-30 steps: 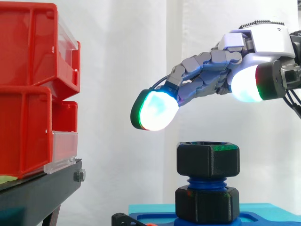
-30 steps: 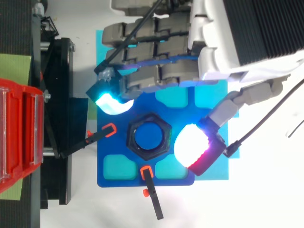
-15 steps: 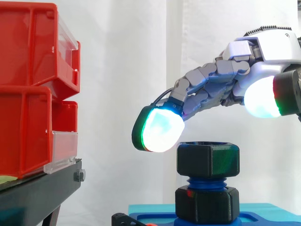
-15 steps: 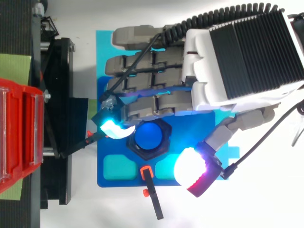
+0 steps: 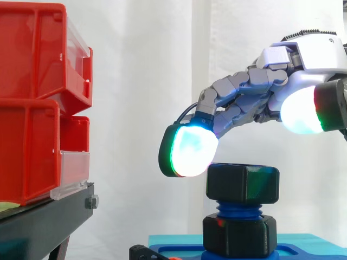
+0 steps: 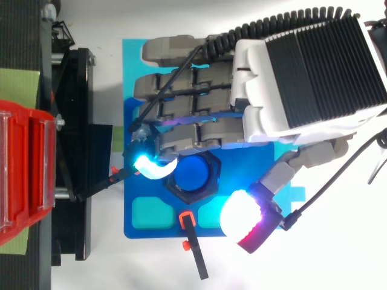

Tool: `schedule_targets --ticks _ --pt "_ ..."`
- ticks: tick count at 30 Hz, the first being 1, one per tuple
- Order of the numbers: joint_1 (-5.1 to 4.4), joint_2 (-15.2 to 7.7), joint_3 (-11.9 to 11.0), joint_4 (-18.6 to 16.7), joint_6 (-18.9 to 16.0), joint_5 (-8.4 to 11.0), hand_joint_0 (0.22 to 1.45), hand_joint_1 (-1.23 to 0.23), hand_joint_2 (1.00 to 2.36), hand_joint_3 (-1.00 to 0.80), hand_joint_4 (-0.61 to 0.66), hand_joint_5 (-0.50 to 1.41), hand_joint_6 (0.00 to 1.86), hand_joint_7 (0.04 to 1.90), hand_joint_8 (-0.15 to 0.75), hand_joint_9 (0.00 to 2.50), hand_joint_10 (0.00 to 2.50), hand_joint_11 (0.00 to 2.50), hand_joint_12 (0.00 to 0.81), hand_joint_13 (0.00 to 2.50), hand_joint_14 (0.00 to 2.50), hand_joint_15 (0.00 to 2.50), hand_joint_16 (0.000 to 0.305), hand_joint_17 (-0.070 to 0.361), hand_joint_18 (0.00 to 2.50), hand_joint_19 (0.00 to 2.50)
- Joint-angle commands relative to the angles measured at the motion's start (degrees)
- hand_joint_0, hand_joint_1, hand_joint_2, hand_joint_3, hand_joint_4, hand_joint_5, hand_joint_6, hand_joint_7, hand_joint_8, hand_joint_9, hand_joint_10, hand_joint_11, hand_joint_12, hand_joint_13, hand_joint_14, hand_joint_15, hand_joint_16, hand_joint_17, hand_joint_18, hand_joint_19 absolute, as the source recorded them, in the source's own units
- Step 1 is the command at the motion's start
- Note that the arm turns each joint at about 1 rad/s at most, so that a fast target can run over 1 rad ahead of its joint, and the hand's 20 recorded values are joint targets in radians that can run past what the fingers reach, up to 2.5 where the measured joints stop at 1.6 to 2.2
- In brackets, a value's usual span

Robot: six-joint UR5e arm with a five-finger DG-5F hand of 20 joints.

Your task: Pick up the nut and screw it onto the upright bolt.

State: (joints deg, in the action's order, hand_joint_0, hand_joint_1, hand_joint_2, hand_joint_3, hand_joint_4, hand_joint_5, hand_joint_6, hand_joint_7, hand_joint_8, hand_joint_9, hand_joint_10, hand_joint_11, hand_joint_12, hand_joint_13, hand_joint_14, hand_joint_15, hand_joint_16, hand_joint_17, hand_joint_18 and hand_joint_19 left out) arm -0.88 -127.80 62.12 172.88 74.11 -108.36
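Note:
A black hex nut (image 5: pixel 242 184) sits on top of the upright blue bolt (image 5: pixel 241 208); from above, its rim (image 6: pixel 205 188) rings the bolt's blue end (image 6: pixel 195 172). A second black nut (image 5: pixel 238 234) sits lower on the bolt, at the base. My hand (image 6: pixel 302 78) hovers over the bolt with its fingers stretched out and only slightly bent. One glowing cyan fingertip (image 5: pixel 191 153) rests against the top nut's upper left edge. The thumb's white pad (image 5: pixel 301 111) hangs apart to the right, above the nut. The hand holds nothing.
The bolt stands on a blue baseplate (image 6: pixel 142 223) held by orange-tipped black clamps (image 6: pixel 190 241). Stacked red bins (image 5: pixel 38 97) on a black stand (image 5: pixel 43 222) rise at the left, a short gap from the fingertips.
The hand has come over the bolt and its fingertip has dropped from above the nut to the nut's upper left edge. The top nut has shifted slightly.

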Motion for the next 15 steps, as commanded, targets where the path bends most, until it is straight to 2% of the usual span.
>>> schedule_targets --ticks 1,15 --pt "0.0 0.0 0.0 0.0 0.0 0.0 0.48 -0.35 1.0 -0.5 0.31 -0.08 0.5 0.92 0.313 0.58 0.0 0.0 0.396 0.41 0.0 0.0 0.059 0.132 0.12 0.0" --pt "0.88 0.0 0.0 0.1 0.2 -0.44 0.5 -0.37 1.0 -0.5 0.33 -0.04 0.51 1.1 0.327 0.72 0.0 0.0 0.385 0.56 0.0 0.0 0.053 0.119 0.31 0.0"
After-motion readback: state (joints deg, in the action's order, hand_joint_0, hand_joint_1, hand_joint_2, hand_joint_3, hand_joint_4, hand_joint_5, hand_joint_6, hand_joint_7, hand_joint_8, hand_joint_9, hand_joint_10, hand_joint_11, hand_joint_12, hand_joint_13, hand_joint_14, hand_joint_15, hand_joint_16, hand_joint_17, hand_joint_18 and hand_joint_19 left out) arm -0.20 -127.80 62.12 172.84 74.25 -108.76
